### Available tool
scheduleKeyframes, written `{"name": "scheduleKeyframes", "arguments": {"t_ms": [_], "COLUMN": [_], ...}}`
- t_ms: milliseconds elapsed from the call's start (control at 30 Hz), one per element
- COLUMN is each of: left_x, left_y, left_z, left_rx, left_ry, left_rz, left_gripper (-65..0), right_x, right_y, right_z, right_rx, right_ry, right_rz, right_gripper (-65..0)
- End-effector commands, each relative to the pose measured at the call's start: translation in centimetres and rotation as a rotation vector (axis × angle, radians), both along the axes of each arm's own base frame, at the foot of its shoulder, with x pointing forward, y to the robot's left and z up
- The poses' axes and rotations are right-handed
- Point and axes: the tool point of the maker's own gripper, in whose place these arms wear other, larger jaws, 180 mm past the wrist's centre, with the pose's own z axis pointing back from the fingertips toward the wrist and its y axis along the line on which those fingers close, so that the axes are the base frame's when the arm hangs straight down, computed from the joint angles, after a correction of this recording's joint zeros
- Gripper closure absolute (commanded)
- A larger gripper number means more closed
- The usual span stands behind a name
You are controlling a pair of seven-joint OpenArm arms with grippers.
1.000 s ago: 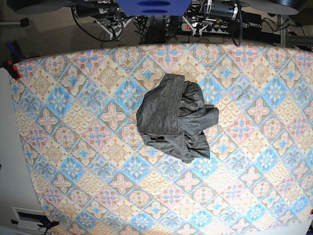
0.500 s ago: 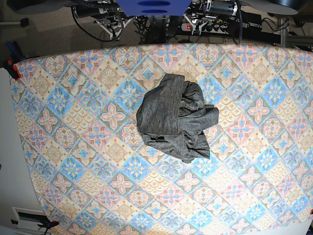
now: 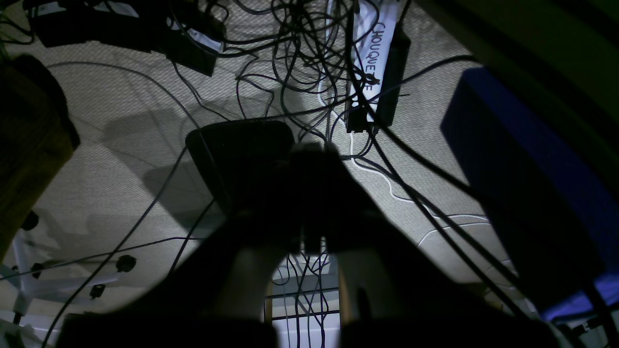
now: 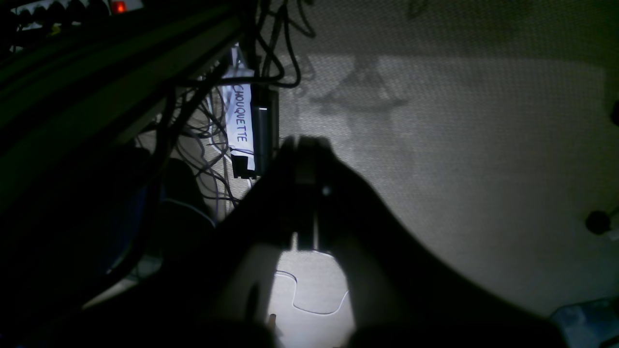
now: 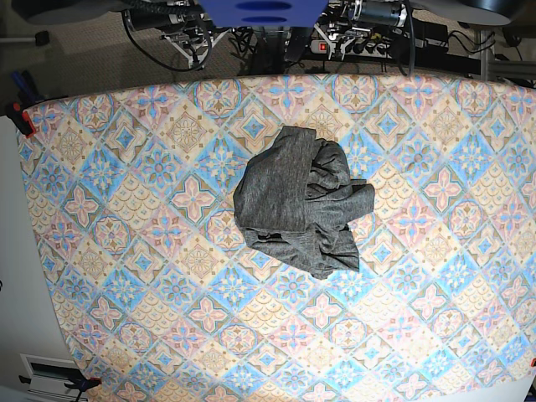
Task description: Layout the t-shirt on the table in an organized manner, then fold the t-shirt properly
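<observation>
The t-shirt (image 5: 300,203) is seen crumpled in a dark grey heap just right of the middle of the desk (image 5: 126,251), slightly toward the far edge. Wide stretches of patterned cloth are left bare on every side of the heap, out to the near, left and right edges. The desk surface is covered in blue, pink and beige diamond tiles and lies flat and smooth. Beyond the far edge, a carpeted floor (image 4: 459,145) is seen, crossed by tangled black cables (image 3: 300,58) and a power strip (image 5: 352,43).

The left hand (image 3: 312,203) is held over that floor, its fingers brought together on nothing. The right hand (image 4: 304,193) is likewise held over the carpet behind the desk, fingers together and empty. A labelled white strip (image 3: 372,58) lies among the cables.
</observation>
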Motion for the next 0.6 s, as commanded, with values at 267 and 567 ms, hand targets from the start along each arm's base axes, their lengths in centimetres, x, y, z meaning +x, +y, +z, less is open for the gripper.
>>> {"name": "scheduleKeyframes", "arguments": {"t_ms": [267, 567], "left_x": [-0.2, -0.1], "left_y": [1.2, 4.7], "left_z": [0.0, 0.1], "left_rx": [0.017, 0.071], "left_ry": [0.003, -0.003], "left_rz": [-0.005, 0.0], "left_gripper": [0.0, 0.0], "right_x": [0.4, 0.4], "right_y": [-1.5, -5.6], "right_z": [0.0, 0.3], "right_rx": [-0.017, -0.074], "right_ry": [-0.014, -0.02], "right_rz": [-0.011, -0.108], "right_gripper": [0.0, 0.0]}}
